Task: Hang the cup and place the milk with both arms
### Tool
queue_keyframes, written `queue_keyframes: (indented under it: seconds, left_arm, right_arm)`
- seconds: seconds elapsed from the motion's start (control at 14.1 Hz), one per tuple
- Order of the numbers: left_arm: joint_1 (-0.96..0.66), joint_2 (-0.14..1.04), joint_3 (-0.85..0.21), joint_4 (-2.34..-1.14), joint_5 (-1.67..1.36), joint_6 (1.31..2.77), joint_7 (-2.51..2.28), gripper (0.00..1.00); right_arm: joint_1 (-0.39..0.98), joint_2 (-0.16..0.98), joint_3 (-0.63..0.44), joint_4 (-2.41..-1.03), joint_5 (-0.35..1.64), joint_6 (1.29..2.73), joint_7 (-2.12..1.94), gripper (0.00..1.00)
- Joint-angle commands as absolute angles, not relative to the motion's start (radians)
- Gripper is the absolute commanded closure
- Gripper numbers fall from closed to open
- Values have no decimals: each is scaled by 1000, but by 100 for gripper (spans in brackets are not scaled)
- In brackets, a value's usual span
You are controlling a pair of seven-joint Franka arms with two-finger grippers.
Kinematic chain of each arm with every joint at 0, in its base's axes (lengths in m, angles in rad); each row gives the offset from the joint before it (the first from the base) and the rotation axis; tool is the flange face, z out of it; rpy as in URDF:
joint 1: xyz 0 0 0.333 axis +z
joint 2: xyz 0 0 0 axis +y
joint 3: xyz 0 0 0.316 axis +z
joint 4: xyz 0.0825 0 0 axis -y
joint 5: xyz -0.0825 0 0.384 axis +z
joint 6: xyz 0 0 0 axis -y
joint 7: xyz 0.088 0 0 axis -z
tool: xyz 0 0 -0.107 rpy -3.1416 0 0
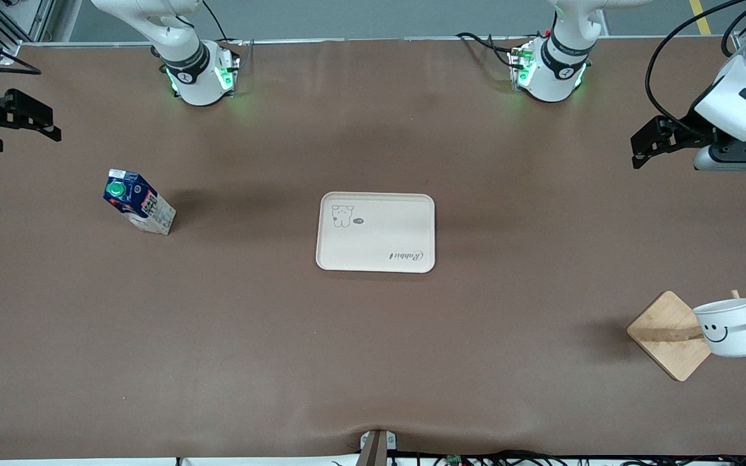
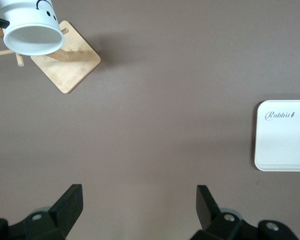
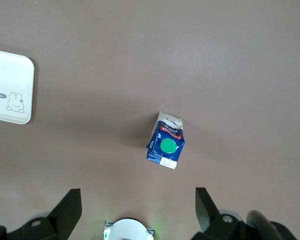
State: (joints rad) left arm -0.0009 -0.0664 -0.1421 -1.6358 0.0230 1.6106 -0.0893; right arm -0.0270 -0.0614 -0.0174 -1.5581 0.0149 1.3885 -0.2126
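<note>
The white cup (image 1: 732,327) with its smiley face hangs by its black handle on a peg of a wooden rack (image 1: 664,333), near the front camera at the left arm's end of the table. The left wrist view looks into the cup (image 2: 32,30) above the rack's base (image 2: 67,65). The milk (image 1: 138,202) stands on the table toward the right arm's end, its green cap facing up (image 3: 166,142). My left gripper (image 1: 637,150) hovers open and empty over bare table (image 2: 138,192). My right gripper (image 1: 28,142) hovers open and empty by the table's edge (image 3: 138,195).
A cream tray (image 1: 376,232) with a rabbit drawing lies flat in the middle of the table, also at the edge of both wrist views (image 2: 285,140) (image 3: 10,85). The arms' green-lit bases (image 1: 201,74) (image 1: 548,71) stand along the table's back edge.
</note>
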Motion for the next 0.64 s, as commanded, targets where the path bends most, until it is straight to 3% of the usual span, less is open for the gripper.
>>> queue_keyframes:
  seconds: [0.0, 0.57]
  left_arm:
    - [-3, -58, -143, -1612, 43, 1603, -84, 0]
    - [-3, -60, -143, -1609, 44, 1572, -91, 0]
  right_arm:
    - [-37, -64, -26, -1560, -8, 1391, -222, 0]
    - [-38, -64, -25, -1562, -8, 1387, -222, 0]
